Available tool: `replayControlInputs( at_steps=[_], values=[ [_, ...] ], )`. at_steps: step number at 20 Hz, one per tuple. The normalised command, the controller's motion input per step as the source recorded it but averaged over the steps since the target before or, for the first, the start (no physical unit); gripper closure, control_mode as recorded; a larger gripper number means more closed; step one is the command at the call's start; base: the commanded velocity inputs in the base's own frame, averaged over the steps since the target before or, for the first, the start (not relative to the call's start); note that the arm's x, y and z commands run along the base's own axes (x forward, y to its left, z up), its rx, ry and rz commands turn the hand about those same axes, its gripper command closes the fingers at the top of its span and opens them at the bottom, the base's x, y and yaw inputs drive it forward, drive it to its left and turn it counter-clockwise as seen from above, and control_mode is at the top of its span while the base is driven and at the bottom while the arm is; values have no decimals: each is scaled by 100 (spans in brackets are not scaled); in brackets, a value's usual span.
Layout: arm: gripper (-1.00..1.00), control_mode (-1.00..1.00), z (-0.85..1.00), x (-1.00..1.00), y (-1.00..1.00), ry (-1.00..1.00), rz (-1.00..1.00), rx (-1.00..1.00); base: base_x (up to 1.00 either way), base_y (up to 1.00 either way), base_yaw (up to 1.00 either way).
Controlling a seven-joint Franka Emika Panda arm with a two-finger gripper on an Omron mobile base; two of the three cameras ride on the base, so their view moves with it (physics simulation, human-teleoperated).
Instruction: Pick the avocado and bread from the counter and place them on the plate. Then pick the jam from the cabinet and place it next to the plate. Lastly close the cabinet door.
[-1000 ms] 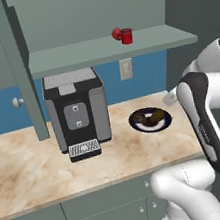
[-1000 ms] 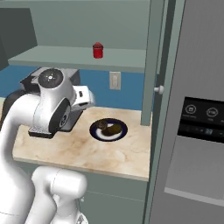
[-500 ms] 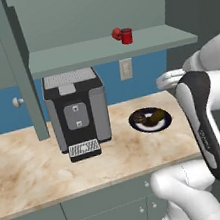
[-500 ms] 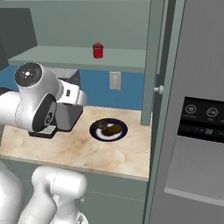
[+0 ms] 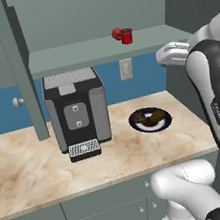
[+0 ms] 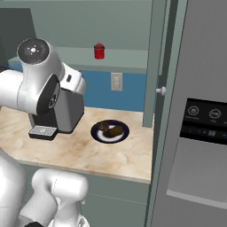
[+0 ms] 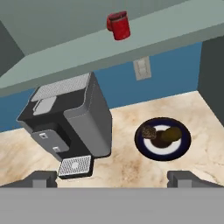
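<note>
Two items, bread (image 7: 149, 131) and avocado (image 7: 171, 134), lie on the plate (image 7: 181, 146); end effector (image 7: 113, 178) spread wide, empty.

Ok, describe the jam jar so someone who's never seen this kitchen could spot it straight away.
Find the coffee machine on the counter, then look up to the open cabinet shelf above it. The jam is the small red cylindrical jar standing there, beside a small red ball.
</note>
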Motion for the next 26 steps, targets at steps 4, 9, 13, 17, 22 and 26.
replayControlInputs(
  at_steps=[4,9,13,17,22,26],
  values=[
    [-100,-100,17,0,44,-12,-1,0,0,0,0],
    [-100,-100,34,4,14,-5,-1,0,0,0,0],
    [-100,-100,17,21,0,-1,0,0,0,0,0],
    [-100,-100,8,8,0,0,0,-14,0,0,0],
    [-100,-100,2,12,-1,1,0,-30,0,0,0],
    [-100,-100,3,14,-3,0,1,-24,0,0,0]
  ],
)
